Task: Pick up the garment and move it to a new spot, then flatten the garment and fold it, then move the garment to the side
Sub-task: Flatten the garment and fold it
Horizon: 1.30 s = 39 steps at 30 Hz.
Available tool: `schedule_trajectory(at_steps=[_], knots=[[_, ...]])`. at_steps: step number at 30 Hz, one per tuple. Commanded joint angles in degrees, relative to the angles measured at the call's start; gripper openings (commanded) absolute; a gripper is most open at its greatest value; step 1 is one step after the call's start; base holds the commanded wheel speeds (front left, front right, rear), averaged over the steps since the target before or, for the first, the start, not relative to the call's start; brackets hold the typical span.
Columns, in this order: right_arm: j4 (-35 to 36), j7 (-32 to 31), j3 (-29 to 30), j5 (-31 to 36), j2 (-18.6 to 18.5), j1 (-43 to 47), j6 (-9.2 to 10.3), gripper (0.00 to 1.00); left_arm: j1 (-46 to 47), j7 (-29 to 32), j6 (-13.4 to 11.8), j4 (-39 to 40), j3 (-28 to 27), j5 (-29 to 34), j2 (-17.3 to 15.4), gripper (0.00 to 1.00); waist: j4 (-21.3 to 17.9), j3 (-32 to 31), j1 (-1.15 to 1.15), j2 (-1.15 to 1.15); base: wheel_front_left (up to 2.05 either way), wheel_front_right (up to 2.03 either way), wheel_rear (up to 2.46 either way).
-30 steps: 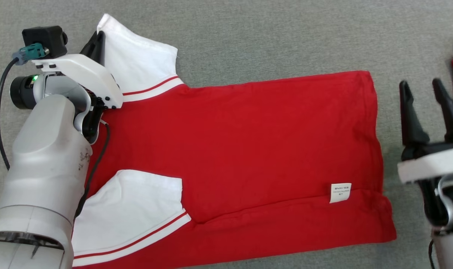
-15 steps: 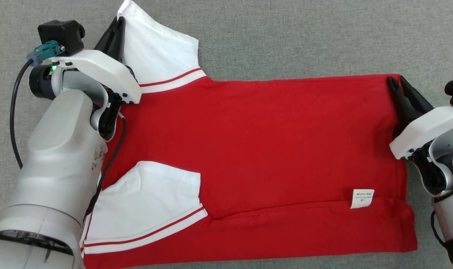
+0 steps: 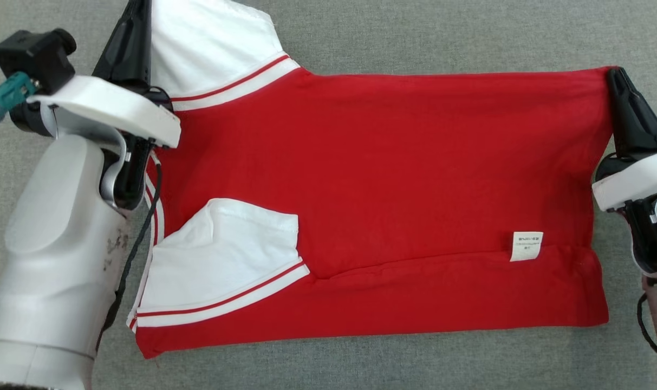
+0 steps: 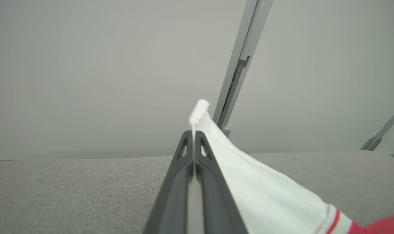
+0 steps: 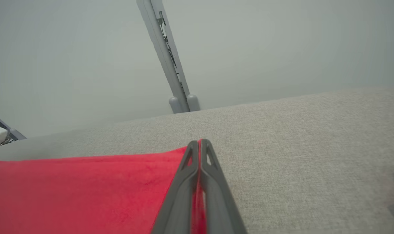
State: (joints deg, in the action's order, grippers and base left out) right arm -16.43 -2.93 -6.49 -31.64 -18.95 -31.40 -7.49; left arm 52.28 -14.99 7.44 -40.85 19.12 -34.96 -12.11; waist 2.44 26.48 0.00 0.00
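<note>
The garment (image 3: 388,179) is a red shirt with white sleeves, spread across the grey cloth surface with its near side folded over. My left gripper (image 3: 136,11) is shut on the far white sleeve (image 3: 209,38); in the left wrist view the white cloth (image 4: 265,191) is pinched between the closed fingers (image 4: 180,182). My right gripper (image 3: 615,76) is shut on the far hem corner of the red body, and the right wrist view has red cloth (image 5: 86,191) caught between its closed fingers (image 5: 213,185). The near white sleeve (image 3: 220,260) lies folded onto the body.
A white care label (image 3: 526,246) sits near the right hem. Grey fabric surface (image 3: 442,32) surrounds the shirt on all sides. Grey frame posts (image 5: 166,55) stand beyond the surface's far edge.
My right gripper went from open beside the hem to shut on the far hem corner. Both held corners have risen toward the top of the head view, and the view itself has shifted.
</note>
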Motion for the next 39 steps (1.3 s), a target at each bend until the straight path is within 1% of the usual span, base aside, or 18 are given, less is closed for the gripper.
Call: schedule_trajectory(at_steps=[1, 6, 10, 15, 17, 21, 26, 28, 33, 34, 35, 36, 37, 38, 39], knots=[[0.6, 0.5, 0.4, -0.8, 0.2, 1.6, 0.00, 0.00, -2.4, -0.2, 0.1, 2.8, -1.6, 0.9, -0.5, 0.00, 0.2, -0.2, 0.00, 0.00, 0.00, 0.00, 0.00], [2.3, 0.1, 3.0, -4.3, 1.2, 6.4, 0.00, 0.00, -12.1, -0.2, 0.0, 15.1, -6.0, 3.6, 0.3, 0.00, 0.7, -0.9, 0.00, 0.00, 0.00, 0.00, 0.00], [3.6, 0.1, 4.4, -7.2, 2.5, 10.2, 0.00, 0.00, -20.5, -0.2, 0.0, 23.0, -7.4, 6.1, 0.8, 0.00, 0.7, -1.5, 0.00, 0.00, 0.00, 0.00, 0.00], [5.6, -0.4, 3.5, -9.2, 2.9, 13.9, 0.00, 0.00, -31.0, -0.2, 0.0, 30.4, -9.1, 8.5, 1.3, 0.00, 0.3, -2.1, 0.00, 0.00, 0.00, 0.00, 0.00], [6.4, 0.2, 3.2, -9.2, 2.8, 15.0, 0.00, 0.00, -34.7, -0.2, -0.3, 32.4, -9.6, 9.5, 1.5, 0.00, 0.3, -2.4, 0.00, 0.00, 0.00, 0.00, 0.00], [8.6, 1.2, 2.9, -8.1, 2.5, 18.0, 0.00, 0.00, -40.6, -0.2, -0.3, 35.2, -8.8, 11.0, 2.2, 0.00, 0.8, -3.3, 0.00, 0.00, 0.00, 0.00, 0.00], [11.7, 1.4, 4.5, -6.6, 2.6, 22.5, 0.00, 0.00, -45.7, -0.2, -0.4, 36.9, -8.5, 10.1, 3.0, 0.00, 1.4, -4.5, 0.00, 0.00, 0.00, 0.00, 0.00], [12.9, 1.3, 5.5, -6.2, 3.1, 24.1, 0.00, 0.00, -47.3, -0.2, -0.6, 37.3, -8.8, 9.7, 2.9, 0.00, 1.6, -5.1, 0.00, 0.00, 0.00, 0.00, 0.00], [13.9, -0.1, 6.2, -5.3, 3.9, 27.3, 0.00, 0.00, -50.0, 1.1, -0.7, 37.1, -8.3, 8.4, 3.2, 0.00, 2.0, -6.2, 0.00, 0.00, 0.00, 0.00, 0.00], [13.9, -0.2, 6.3, -5.1, 4.1, 28.1, 0.00, 0.31, -50.5, 1.6, -0.7, 36.7, -8.2, 7.9, 3.2, 0.00, 2.1, -6.4, 0.00, 0.00, 0.00, 0.00, 0.00], [14.0, -0.6, 6.3, -4.9, 4.3, 28.8, 0.00, 0.46, -50.9, 2.1, -0.7, 36.2, -8.1, 7.4, 3.3, 0.08, 2.1, -6.6, 0.00, 0.00, 0.00, 0.00, 0.00], [13.9, -0.5, 6.4, -4.6, 4.4, 29.5, 0.00, 0.73, -51.2, 2.8, -0.7, 35.3, -8.2, 6.6, 3.6, 0.38, 2.1, -6.8, 0.00, 0.00, 0.00, 0.00, 0.00], [14.0, -0.6, 6.3, -3.9, 4.4, 30.1, 0.00, 1.00, -51.5, 3.3, -0.9, 34.6, -8.3, 6.5, 3.4, 0.90, 2.1, -7.0, 0.00, 0.00, 0.00, 0.00, 0.00], [14.3, -0.4, 6.0, -3.5, 4.6, 30.6, 0.00, 1.00, -51.7, 3.4, -1.1, 33.9, -8.6, 6.1, 3.4, 1.00, 2.1, -7.3, 0.00, 0.00, 0.00, 0.00, 0.00], [14.7, -0.1, 5.7, -2.8, 4.6, 31.3, 0.00, 1.00, -51.7, 3.2, -1.4, 33.2, -8.9, 5.7, 3.7, 1.00, 2.0, -7.4, 0.00, 0.00, 0.00, 0.00, 0.00]])
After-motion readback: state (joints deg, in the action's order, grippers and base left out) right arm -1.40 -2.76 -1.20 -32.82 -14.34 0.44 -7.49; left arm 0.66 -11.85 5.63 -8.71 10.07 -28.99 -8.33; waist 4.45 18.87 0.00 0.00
